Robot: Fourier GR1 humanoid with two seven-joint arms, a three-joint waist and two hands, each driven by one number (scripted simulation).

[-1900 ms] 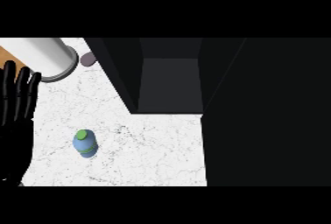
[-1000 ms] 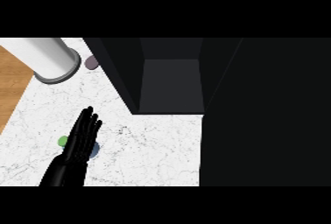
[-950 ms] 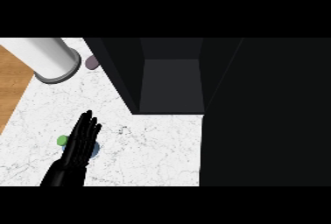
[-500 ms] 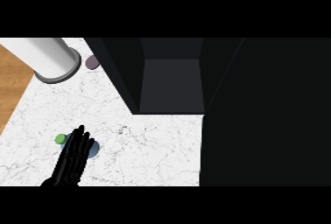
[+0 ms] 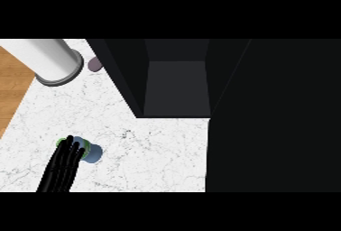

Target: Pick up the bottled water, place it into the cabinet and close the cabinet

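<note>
Overlapping bottled water [image 5: 92, 152] (left hand [image 5: 63, 165]).

A: Count on the bench [image 5: 153, 149]?
B: One bottled water [image 5: 93, 152]. One white cylinder [image 5: 52, 61] with a grey base. One small mauve lump [image 5: 95, 64], can't tell what it is. Three items total.
A: Cabinets?
B: One cabinet [image 5: 177, 85], dark, one compartment showing.
A: Hands?
B: One hand [image 5: 63, 167] in view, the left.
</note>
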